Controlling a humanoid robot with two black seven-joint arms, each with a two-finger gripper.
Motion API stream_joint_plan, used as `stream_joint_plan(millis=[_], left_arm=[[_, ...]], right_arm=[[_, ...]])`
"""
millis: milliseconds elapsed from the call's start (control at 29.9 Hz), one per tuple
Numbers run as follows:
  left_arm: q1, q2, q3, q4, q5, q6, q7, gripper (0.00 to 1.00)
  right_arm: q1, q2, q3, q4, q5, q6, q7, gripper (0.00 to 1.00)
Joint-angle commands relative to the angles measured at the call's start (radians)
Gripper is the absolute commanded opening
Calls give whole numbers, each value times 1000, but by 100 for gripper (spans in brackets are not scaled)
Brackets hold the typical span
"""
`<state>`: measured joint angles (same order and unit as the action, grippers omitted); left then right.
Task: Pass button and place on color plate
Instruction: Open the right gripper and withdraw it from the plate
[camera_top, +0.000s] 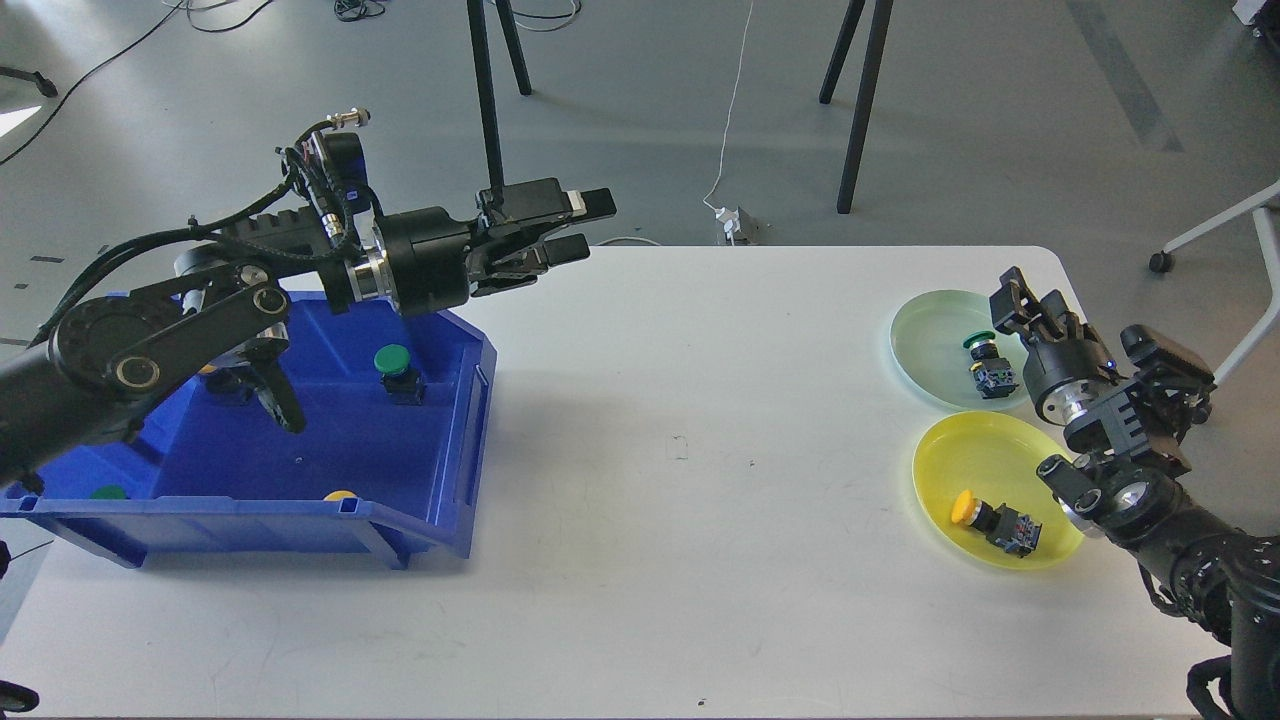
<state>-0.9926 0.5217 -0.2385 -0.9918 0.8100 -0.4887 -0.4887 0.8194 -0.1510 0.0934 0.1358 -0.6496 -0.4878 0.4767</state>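
A green-capped button (985, 362) lies in the pale green plate (925, 345) at the table's right. My right gripper (1024, 304) stands just above and to the right of that button, its fingers apart and holding nothing. A yellow-capped button (988, 520) lies in the yellow plate (965, 450) in front of it. My left gripper (572, 226) hangs open and empty above the table's far edge, just past the blue bin (455, 450). Another green button (394, 368) stands inside the bin.
The bin also holds a green cap (108, 492) and a yellow cap (340, 495) near its front wall. My left arm's links hang over the bin's left half. Tripod legs (860, 110) and a cable lie on the floor behind the table.
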Motion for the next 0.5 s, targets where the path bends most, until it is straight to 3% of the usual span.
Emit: stream_joint_plan(millis=[0, 267, 435, 468], left_arm=[[0, -6, -4, 34, -106, 0, 0, 91], [12, -11, -57, 202, -422, 0, 0, 96], [86, 0, -226, 284, -535, 0, 0, 97], [103, 0, -264, 306, -539, 0, 0, 97]], right_arm=[[105, -12, 72, 94, 140, 78, 3, 73], [117, -148, 434, 451, 347, 641, 6, 78], [21, -150, 661, 519, 428, 966, -4, 78], [8, -148, 673, 522, 450, 977, -6, 79]])
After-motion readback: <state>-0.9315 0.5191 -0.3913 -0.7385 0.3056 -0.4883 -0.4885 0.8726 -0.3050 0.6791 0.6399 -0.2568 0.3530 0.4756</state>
